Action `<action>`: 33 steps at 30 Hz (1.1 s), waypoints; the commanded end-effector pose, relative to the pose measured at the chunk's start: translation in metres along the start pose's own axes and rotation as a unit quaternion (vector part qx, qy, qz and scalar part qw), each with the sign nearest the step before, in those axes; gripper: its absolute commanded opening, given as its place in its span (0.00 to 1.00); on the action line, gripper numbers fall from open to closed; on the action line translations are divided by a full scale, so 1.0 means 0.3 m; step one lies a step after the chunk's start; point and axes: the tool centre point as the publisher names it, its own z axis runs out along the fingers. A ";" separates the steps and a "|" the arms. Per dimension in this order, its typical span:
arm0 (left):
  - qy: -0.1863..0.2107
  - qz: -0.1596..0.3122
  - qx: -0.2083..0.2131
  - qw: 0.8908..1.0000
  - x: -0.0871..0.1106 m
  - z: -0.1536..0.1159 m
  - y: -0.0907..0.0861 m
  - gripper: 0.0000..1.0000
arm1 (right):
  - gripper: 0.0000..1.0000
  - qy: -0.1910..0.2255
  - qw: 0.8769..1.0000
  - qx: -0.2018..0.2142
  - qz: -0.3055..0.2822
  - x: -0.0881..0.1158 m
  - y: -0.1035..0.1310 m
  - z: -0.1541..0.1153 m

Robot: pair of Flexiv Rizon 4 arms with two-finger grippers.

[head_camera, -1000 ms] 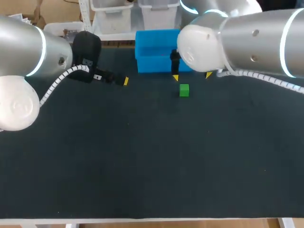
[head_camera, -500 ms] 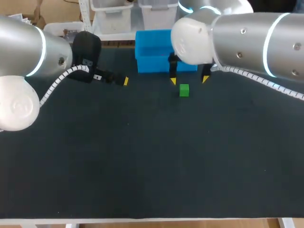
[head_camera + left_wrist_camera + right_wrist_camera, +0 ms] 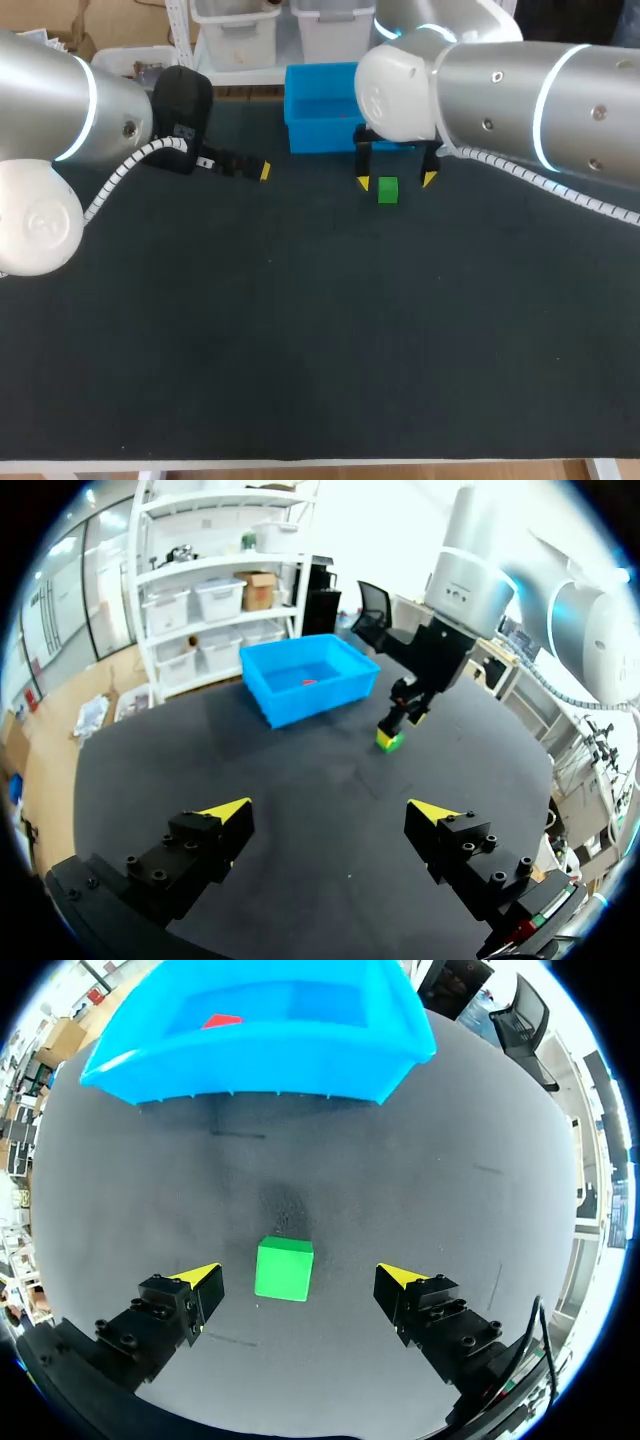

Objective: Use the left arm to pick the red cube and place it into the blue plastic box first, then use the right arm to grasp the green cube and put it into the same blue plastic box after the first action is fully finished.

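Right end effector (image 3: 300, 1277) has come down and in from the blue box (image 3: 260, 1075) front over the last second, tips now straddle the green cube (image 3: 284, 1269). Fingers wide open, gripping nothing: daylight on both sides of the cube, which sits a bit nearer one finger than the other. Cube is bright plain green, crisp edges, flat on the dark counter (image 3: 300, 350), just in front of the box and not touching it. Box is open-topped bright blue plastic; red cube (image 3: 222, 1021) shows only as a red sliver on its floor. Left end effector (image 3: 330, 810) hasn't shifted: wide open, empty, over bare counter, well apart from the cube, facing box and right arm (image 3: 520, 90)
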 end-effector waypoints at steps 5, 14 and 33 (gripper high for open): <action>-0.002 0.001 0.005 1.000 0.002 0.000 0.007 1.00 | 1.00 0.011 1.000 0.004 -0.005 -0.024 0.009 0.029; -0.002 0.001 0.005 1.000 0.002 0.000 0.007 1.00 | 1.00 0.016 1.000 0.003 -0.004 -0.020 0.001 0.051; -0.002 0.001 0.005 1.000 0.002 0.000 0.007 1.00 | 0.00 0.020 1.000 -0.008 0.004 0.001 0.015 0.044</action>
